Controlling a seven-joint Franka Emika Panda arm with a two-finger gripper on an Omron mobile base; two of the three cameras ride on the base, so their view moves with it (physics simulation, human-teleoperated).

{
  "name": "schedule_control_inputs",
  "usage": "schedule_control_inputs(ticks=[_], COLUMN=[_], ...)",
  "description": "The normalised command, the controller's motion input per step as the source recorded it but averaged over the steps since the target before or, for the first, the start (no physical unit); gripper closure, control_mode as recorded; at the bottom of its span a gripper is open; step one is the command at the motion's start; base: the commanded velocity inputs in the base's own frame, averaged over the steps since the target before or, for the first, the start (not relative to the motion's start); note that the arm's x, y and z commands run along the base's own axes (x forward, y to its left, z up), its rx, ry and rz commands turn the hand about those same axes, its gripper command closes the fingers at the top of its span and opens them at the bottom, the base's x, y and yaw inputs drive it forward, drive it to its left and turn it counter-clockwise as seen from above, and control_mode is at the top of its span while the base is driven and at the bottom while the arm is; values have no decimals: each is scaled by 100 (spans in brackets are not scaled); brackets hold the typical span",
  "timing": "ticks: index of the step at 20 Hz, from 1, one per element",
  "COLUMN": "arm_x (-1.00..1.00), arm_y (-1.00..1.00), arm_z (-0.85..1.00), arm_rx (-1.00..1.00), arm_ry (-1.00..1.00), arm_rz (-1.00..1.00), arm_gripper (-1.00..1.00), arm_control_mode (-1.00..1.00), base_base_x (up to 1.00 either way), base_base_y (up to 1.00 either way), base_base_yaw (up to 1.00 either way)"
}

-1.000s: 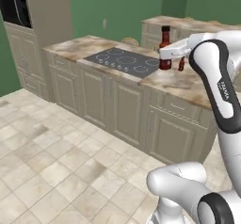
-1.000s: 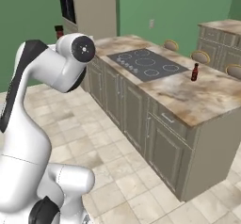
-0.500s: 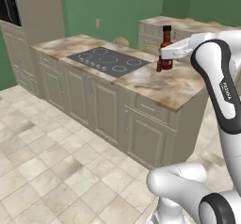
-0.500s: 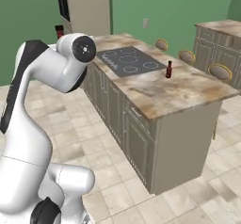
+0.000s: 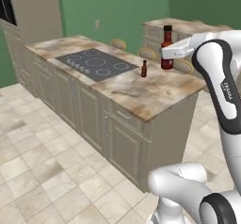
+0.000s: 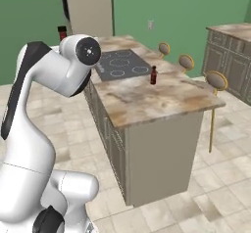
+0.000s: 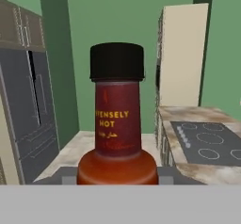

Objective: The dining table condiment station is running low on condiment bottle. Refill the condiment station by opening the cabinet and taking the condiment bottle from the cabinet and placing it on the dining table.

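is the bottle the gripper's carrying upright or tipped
Upright: the condiment bottle stands with its black cap on top in the gripper, its neck vertical in the hand view.

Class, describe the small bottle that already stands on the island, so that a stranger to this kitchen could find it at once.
Start at the tall island with the mottled brown-beige marble top and find the black cooktop set into it. Just past the cooktop's corner, on bare marble, stands a small dark red-brown bottle with a black cap. It stands alone on the top, unlike the larger red hot-sauce bottle held above it.

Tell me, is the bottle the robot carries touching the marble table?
Apart. In the left base view the gripper holds the condiment bottle up in the air, above and beyond the dining table.
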Motion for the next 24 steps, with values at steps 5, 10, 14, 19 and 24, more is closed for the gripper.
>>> schedule_control_inputs(ticks=[5,10,14,19,24], arm_x=[0,0,0,0,0], arm_y=[0,0,0,0,0], arm_z=[0,0,0,0,0], arm_rx=[0,0,0,0,0], arm_ry=[0,0,0,0,0], arm_rz=[0,0,0,0,0], arm_gripper=[100,100,100,100,100], arm_control_mode=[100,100,100,100,100], base_base_x=[46,53,67,56,53], base_base_y=[-100,-100,-100,-100,-100], base_base_yaw=[30,31,38,38,37])
